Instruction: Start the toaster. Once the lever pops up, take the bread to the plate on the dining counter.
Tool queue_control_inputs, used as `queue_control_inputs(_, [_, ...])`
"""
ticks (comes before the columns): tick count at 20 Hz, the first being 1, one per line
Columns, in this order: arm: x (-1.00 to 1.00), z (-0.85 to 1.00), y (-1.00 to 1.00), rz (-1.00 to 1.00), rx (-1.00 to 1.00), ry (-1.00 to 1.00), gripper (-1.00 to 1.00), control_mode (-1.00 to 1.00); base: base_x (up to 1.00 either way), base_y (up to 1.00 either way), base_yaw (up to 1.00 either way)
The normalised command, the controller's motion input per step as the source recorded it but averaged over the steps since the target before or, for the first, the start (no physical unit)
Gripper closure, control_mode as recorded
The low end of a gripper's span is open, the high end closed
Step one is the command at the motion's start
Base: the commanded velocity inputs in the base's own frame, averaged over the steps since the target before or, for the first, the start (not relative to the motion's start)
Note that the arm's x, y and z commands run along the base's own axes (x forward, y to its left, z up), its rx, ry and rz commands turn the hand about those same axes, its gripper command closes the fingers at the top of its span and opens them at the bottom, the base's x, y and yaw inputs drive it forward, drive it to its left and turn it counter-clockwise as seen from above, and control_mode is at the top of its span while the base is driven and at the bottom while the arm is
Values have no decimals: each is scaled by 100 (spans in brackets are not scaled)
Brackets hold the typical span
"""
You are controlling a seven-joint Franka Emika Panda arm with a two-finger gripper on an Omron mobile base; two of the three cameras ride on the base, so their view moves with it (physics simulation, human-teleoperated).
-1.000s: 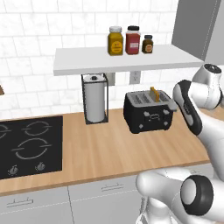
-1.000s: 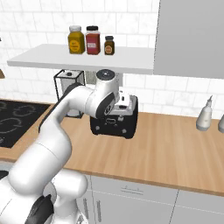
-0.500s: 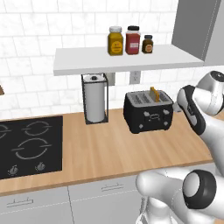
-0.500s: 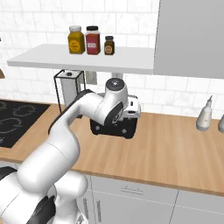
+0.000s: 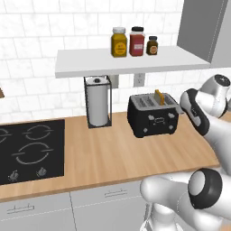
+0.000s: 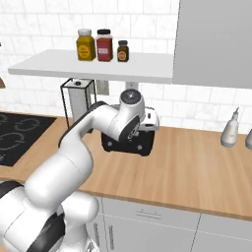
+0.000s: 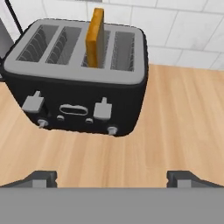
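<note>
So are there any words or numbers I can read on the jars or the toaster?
None can be read.
The three jars on the shelf: labels are blurred colour patches.
The toaster: its black panel has knobs and levers, but no letters or numbers.

base views: rear left, rear right | shared: toaster | hand view: close, looking down at it
</note>
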Motion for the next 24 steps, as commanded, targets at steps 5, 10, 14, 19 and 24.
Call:
queue_control_inputs(5, [19,-4,0,0,0,-2,-100,-100,0,0,0])
queue_control_inputs(10, [12,-10,1,0,0,-1,-100,-100,0,0,0])
queue_control_inputs(14, [8,-10,32,-5,0,0,-100,-100,0,0,0])
queue_control_inputs(19, [12,-4,43,-9,0,0,-100,-100,0,0,0])
queue_control_inputs(24, [8,-14,14,-4,0,0,-100,-100,0,0,0])
